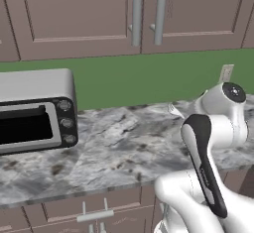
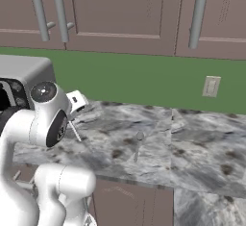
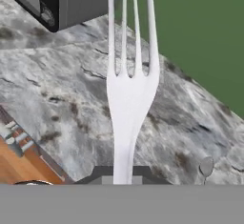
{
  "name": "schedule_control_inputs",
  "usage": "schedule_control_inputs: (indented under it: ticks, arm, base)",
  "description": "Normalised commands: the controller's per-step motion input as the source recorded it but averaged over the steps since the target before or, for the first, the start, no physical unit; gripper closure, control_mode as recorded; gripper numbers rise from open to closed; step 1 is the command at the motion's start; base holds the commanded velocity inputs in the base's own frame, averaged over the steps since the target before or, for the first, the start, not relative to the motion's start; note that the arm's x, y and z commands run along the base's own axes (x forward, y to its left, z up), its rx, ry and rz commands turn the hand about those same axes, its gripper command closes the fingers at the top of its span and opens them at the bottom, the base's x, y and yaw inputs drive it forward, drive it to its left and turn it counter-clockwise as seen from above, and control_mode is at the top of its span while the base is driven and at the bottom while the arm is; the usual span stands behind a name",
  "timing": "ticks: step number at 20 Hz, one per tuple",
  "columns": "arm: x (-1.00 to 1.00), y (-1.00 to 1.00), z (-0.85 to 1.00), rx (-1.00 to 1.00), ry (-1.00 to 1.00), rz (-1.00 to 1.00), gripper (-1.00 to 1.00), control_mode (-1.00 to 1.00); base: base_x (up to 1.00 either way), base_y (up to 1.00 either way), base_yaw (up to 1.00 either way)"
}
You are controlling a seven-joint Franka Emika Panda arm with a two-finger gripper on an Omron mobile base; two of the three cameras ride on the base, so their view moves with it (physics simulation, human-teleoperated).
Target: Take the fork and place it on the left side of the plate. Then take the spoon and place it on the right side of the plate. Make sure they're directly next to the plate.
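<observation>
The tool (image 3: 123,175) pinches the fork (image 3: 127,99) by its handle, prongs pointing away above the marbled tabletop (image 3: 71,94). The spoon (image 2: 138,145) lies flat on the tabletop, well apart from the toaster oven (image 1: 34,110). No readable writing appears anywhere.

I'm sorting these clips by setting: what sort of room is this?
A kitchen, rendered rather than real: a marble-patterned counter with a toaster oven on it, wooden cabinets above a green wall, and a fork held in the gripper.
</observation>
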Motion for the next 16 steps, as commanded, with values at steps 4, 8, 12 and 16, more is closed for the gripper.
schedule_control_inputs:
  ticks: [4, 8, 12, 16]
  arm:
    - [-0.29, 0.12, 0.13, -0.02, -0.02, 0.03, 1.0, 1.0]
    - [0.0, 0.0, 0.0, 0.0, 0.0, 0.0, 1.0, 1.0]
    - [0.0, 0.0, 0.0, 0.0, 0.0, 0.0, 1.0, 1.0]
    - [0.0, 0.0, 0.0, 0.0, 0.0, 0.0, 1.0, 1.0]
  base:
    - [-0.33, 0.15, 0.05]
    - [-0.72, 0.53, 0.15]
    - [-0.8, 0.82, 0.21]
    - [-0.66, 0.91, 0.27]
